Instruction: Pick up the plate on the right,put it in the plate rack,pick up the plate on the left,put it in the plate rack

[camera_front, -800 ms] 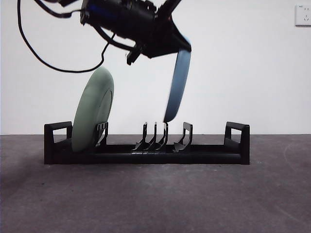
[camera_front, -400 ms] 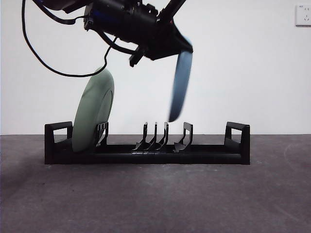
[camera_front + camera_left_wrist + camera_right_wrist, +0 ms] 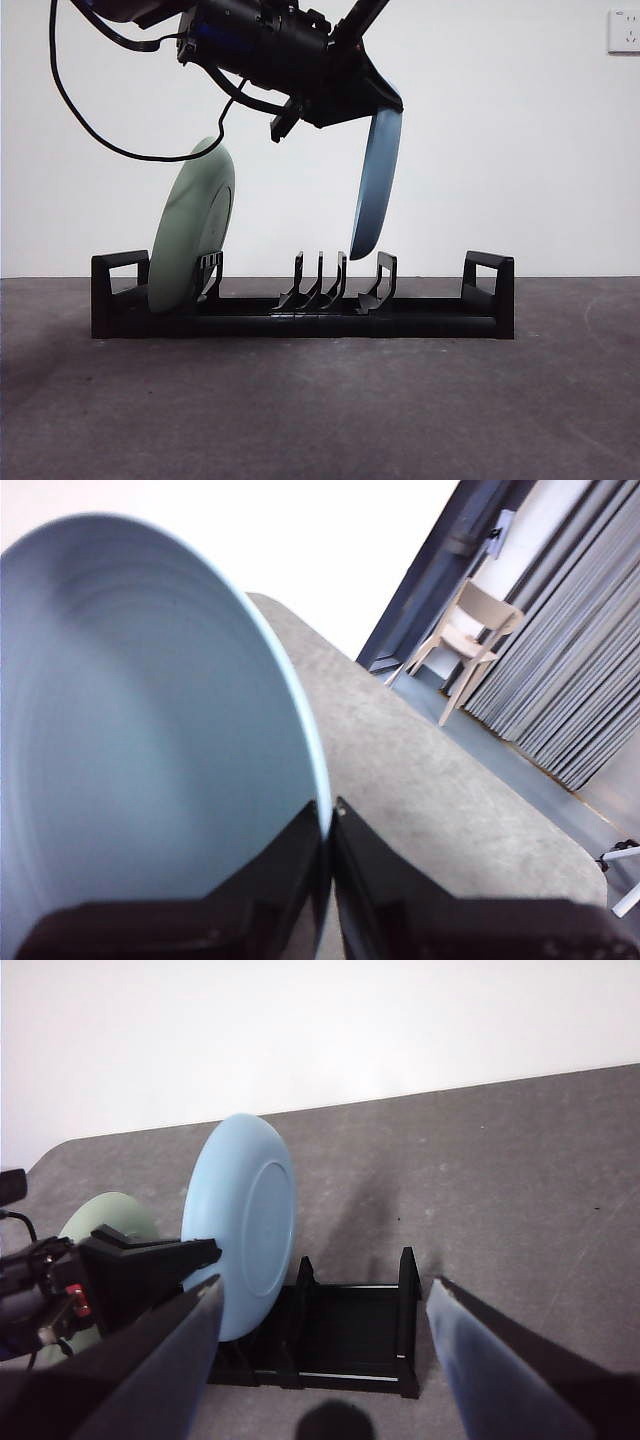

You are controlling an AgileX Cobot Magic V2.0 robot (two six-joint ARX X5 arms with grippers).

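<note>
A pale blue plate (image 3: 376, 185) hangs on edge, almost upright, and my left gripper (image 3: 378, 102) is shut on its top rim. Its lower edge is just above the middle prongs of the black plate rack (image 3: 300, 322). In the left wrist view both jaws pinch the blue plate's (image 3: 130, 740) rim. A green plate (image 3: 192, 228) stands leaning in the rack's left end. My right gripper (image 3: 325, 1290) is open and held back from the rack (image 3: 350, 1335), and its camera sees the blue plate (image 3: 245, 1225) and green plate (image 3: 105, 1218).
The rack's boxy handles (image 3: 490, 285) rise at both ends, with free slots right of the middle prongs. A wall socket (image 3: 623, 30) is at the far upper right. Beyond the table's rounded edge stands a chair (image 3: 470, 630) by grey curtains.
My left gripper has carried the blue plate a little to the right and slightly lower, and the plate now hangs more upright. The green plate and rack have not moved.
</note>
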